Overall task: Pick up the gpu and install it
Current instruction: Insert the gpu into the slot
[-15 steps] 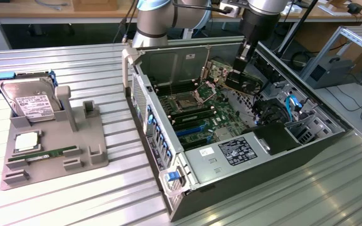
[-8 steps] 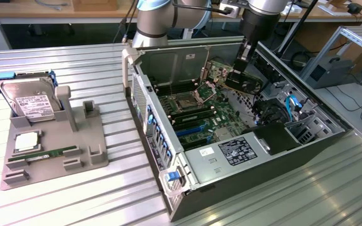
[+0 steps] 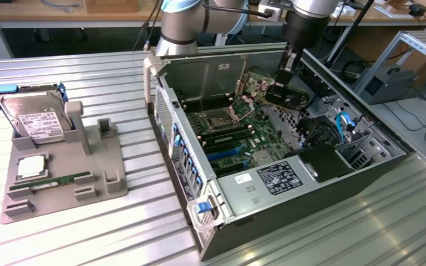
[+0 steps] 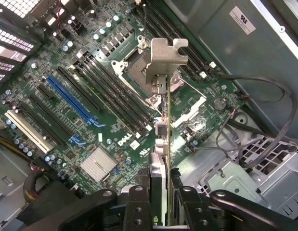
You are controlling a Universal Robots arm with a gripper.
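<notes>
The open computer case (image 3: 309,199) lay on its side beneath the gripper (image 4: 162,195), with its motherboard (image 4: 91,106) spread out below the fingers. The gripper was clamped on the gpu (image 4: 161,144), which hung edge-on under it, above the board. The card's silver bracket (image 4: 164,55) sat at the end farthest from the fingers.

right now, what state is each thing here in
gpu, gripped, edge-on above the motherboard, not in a slot
end effector, shut on the gpu
computer case, on its side, open
blue slot, empty
hard drive, propped in the grey holder
RAM stick, lying flat in the grey holder
</notes>
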